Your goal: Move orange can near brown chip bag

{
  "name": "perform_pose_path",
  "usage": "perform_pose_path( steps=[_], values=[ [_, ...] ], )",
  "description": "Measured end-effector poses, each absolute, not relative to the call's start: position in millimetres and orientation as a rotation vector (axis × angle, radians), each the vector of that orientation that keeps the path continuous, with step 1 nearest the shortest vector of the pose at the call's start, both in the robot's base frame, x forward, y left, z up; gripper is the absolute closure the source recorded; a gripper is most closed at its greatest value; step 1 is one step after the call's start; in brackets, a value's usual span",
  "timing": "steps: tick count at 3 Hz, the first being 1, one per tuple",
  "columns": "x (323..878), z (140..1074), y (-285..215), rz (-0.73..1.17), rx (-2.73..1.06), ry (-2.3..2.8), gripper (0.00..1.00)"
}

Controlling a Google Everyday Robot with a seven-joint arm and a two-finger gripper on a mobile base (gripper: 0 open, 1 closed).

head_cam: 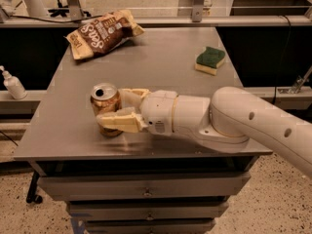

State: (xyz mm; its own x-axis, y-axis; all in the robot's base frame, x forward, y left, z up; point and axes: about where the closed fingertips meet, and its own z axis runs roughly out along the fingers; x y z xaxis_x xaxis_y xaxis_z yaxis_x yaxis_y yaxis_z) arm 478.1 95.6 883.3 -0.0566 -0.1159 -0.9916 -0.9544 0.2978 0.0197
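The orange can (104, 99) stands upright on the grey table (165, 77) near its front left. My gripper (112, 108) reaches in from the right with one cream finger in front of the can and the other behind it, both closing in on its sides. The near finger (119, 122) covers the can's lower front. The brown chip bag (101, 32) with white lettering lies at the table's far left corner, well apart from the can.
A green-and-yellow sponge (210, 60) lies at the far right of the table. A white pump bottle (13, 84) stands on a ledge left of the table. A rail and posts run behind the far edge.
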Motion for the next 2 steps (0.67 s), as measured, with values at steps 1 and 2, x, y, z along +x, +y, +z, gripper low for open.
perform_pose_path(
  steps=[1, 2],
  values=[
    [486.3, 889.3, 80.0, 0.891, -1.046, 1.458, 0.63],
    [504.2, 906.3, 49.1, 0.808, -1.044, 1.46, 0.87]
  ],
)
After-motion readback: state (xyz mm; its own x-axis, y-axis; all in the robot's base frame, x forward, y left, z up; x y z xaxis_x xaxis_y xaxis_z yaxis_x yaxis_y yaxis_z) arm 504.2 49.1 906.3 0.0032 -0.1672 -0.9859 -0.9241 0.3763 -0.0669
